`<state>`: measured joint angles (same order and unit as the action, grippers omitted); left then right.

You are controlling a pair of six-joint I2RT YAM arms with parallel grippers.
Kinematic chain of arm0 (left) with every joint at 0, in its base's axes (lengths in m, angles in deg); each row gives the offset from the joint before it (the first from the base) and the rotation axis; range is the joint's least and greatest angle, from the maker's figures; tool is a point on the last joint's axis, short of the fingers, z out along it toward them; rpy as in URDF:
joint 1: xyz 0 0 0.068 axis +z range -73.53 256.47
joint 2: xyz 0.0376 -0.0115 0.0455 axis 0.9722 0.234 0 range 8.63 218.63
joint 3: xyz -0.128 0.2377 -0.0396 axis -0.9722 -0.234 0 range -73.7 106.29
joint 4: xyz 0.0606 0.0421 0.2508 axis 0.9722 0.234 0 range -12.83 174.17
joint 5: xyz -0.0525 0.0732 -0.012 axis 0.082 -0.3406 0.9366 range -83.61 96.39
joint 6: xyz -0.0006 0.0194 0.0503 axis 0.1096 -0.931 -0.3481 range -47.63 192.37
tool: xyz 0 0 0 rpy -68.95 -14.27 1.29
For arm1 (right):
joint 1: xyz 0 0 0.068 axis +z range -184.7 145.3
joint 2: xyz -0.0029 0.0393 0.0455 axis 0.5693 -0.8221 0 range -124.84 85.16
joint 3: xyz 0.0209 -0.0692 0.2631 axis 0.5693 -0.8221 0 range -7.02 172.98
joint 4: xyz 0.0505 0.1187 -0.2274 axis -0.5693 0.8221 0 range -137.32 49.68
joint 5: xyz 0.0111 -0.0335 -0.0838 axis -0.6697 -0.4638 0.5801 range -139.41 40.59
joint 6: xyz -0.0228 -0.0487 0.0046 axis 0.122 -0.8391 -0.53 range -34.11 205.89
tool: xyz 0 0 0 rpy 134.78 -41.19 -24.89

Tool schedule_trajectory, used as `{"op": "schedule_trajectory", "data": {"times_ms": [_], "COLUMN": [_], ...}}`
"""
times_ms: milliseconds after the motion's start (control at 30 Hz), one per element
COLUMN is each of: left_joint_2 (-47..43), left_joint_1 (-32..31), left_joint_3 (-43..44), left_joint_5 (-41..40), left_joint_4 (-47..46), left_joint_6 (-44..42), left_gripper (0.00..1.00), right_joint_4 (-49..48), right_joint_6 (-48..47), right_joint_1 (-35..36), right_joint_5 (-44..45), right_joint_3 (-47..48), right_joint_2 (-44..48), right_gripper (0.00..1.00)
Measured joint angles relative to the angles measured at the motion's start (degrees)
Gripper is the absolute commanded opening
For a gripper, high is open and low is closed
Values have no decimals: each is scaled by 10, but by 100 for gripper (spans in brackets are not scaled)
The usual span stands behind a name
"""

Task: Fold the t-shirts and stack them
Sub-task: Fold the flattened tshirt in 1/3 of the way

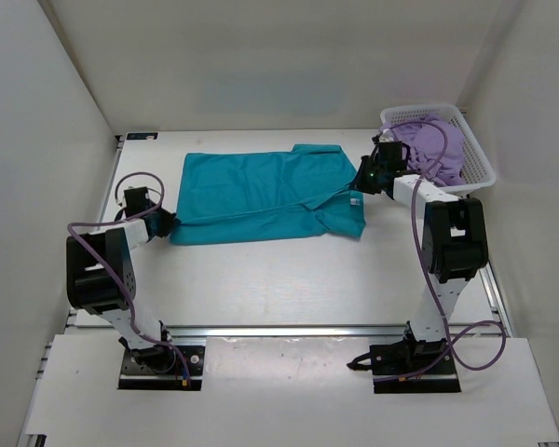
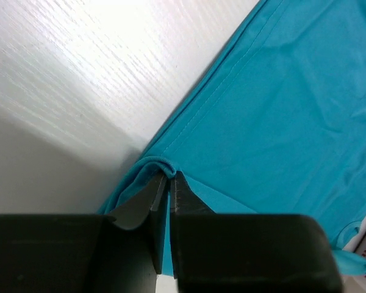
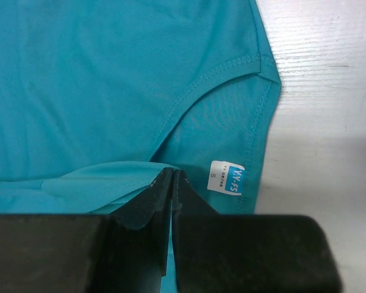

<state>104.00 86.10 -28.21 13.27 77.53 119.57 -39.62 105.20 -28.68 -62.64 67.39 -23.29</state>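
Note:
The teal t-shirt [image 1: 261, 191] lies partly folded on the table, with its collar end to the right. My left gripper [image 1: 172, 223] is at the shirt's near left corner. In the left wrist view that gripper [image 2: 169, 175] pinches a raised fold of the teal cloth [image 2: 280, 110], its jaws almost together. My right gripper [image 1: 359, 186] is at the collar end. In the right wrist view it [image 3: 172, 172] is shut on a folded edge of the teal shirt [image 3: 97, 79], next to the white size label [image 3: 226, 178]. A lavender t-shirt [image 1: 429, 140] lies bunched in the basket. No dark red shirt shows.
A white mesh basket [image 1: 480, 177] stands at the back right corner, just behind the right arm. White walls close the table in on the left, back and right. Bare white tabletop [image 1: 289, 279] lies between the shirt and the arm bases.

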Motion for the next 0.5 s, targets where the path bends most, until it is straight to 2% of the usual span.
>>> {"op": "schedule_trajectory", "data": {"times_ms": [33,100,133,167,233,300,367,433,500], "left_joint_2": [0,0,0,0,-3,-16,-42,-77,-111], "left_joint_1": [1,4,6,8,14,15,12,-8,-43], "left_joint_3": [0,1,1,1,1,0,0,-1,-12], "left_joint_5": [0,2,2,4,9,10,7,0,0], "left_joint_4": [-2,-7,-9,-10,-14,-14,-15,-18,-38], "left_joint_6": [-1,-1,-1,1,6,10,9,8,7], "left_gripper": [23,43,46,49,55,53,49,45,42], "right_joint_4": [0,-1,-2,-3,-9,-19,-28,-31,-43], "right_joint_6": [0,3,4,6,5,6,13,19,29], "right_joint_1": [0,0,0,0,0,-1,-1,-2,-2], "right_joint_5": [-1,-5,-5,-6,-6,-6,-5,-5,-3], "right_joint_3": [2,3,3,3,1,-18,-61,-118,-171], "right_joint_2": [-3,-6,-6,-6,-4,11,47,101,153], "right_gripper": [2,13,29,35,40,40,34,17,8]}}
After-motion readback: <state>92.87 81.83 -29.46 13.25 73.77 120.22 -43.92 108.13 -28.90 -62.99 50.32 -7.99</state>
